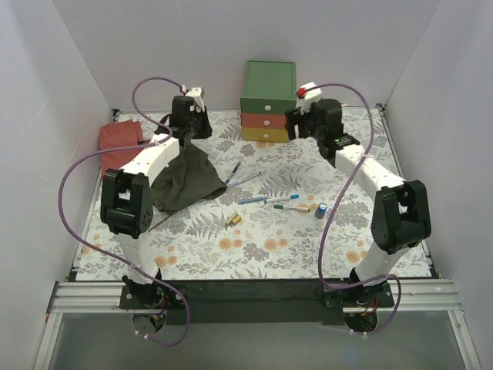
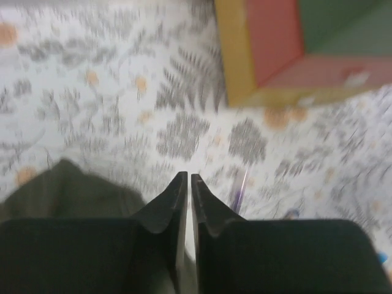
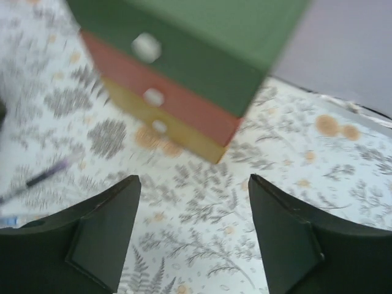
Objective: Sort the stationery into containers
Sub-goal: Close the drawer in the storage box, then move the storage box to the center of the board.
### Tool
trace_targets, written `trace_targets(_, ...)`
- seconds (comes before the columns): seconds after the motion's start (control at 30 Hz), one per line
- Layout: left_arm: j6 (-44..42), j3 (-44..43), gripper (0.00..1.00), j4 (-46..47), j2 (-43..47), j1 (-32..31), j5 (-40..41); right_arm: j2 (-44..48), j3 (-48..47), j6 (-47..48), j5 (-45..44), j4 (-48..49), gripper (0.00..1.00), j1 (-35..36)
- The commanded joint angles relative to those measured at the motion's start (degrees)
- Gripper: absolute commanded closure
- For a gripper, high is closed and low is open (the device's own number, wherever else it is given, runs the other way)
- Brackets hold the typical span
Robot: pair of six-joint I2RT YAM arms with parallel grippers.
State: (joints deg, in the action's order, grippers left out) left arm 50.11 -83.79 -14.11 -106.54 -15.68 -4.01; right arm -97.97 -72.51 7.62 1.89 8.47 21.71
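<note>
The chest (image 1: 268, 100) stands at the back, with its green, red-orange and yellow drawers all closed. Pens lie mid-table: a purple pen (image 1: 235, 171), a silver pen (image 1: 246, 179), a blue-capped white pen (image 1: 263, 199) and a green-capped marker (image 1: 291, 207). A small blue cylinder (image 1: 320, 210) and a brass piece (image 1: 233, 220) lie nearby. The round tin does not show. My left gripper (image 1: 200, 128) hangs above the mat left of the chest, shut and empty (image 2: 188, 176). My right gripper (image 1: 296, 123) is open and empty (image 3: 194, 179), just right of the chest front (image 3: 184, 61).
A dark green cloth (image 1: 185, 177) lies under the left arm and also shows in the left wrist view (image 2: 67, 190). A red cloth (image 1: 122, 136) lies at the back left. White walls close in the floral mat (image 1: 254, 247) on three sides.
</note>
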Motion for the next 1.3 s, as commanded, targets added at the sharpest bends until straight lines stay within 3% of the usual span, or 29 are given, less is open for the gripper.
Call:
trace_targets(0.0,3.6,-11.1,1.0,5.9,-5.4,1.6,-6.8,-2.4,-7.7,-10.8,2.7,-4.8,0.25,-8.8)
trace_targets(0.1,5.7,-15.0,1.0,11.5,-11.5,1.8,-13.1,-7.4,-12.0,-17.4,3.2,-4.6,0.27,-12.8)
trace_targets(0.17,7.5,-16.6,1.0,18.2,-14.7,1.7,-13.5,-10.6,-13.9,-16.9,3.4,-4.0,0.22,-13.8)
trace_targets(0.27,9.0,-18.9,1.0,26.3,-19.6,1.7,-15.0,-16.1,-19.1,-17.5,5.4,-3.5,0.21,-14.7)
trace_targets(0.53,7.5,-34.4,1.0,27.7,-33.5,1.3,-11.6,-30.3,-36.9,-18.0,6.8,-1.9,0.22,-14.7)
trace_targets(0.67,6.5,-38.9,1.0,28.3,-37.5,0.1,-13.6,-34.8,-40.5,-18.0,6.6,-1.9,0.2,-14.1)
trace_targets(1.03,6.1,-32.1,1.0,31.3,-32.8,-3.8,-22.3,-35.2,-36.4,-19.1,14.8,-1.6,0.21,-13.3)
trace_targets(1.27,6.6,-23.9,1.0,32.4,-26.6,-5.8,-26.4,-29.7,-28.6,-19.0,19.3,-1.6,0.24,-12.8)
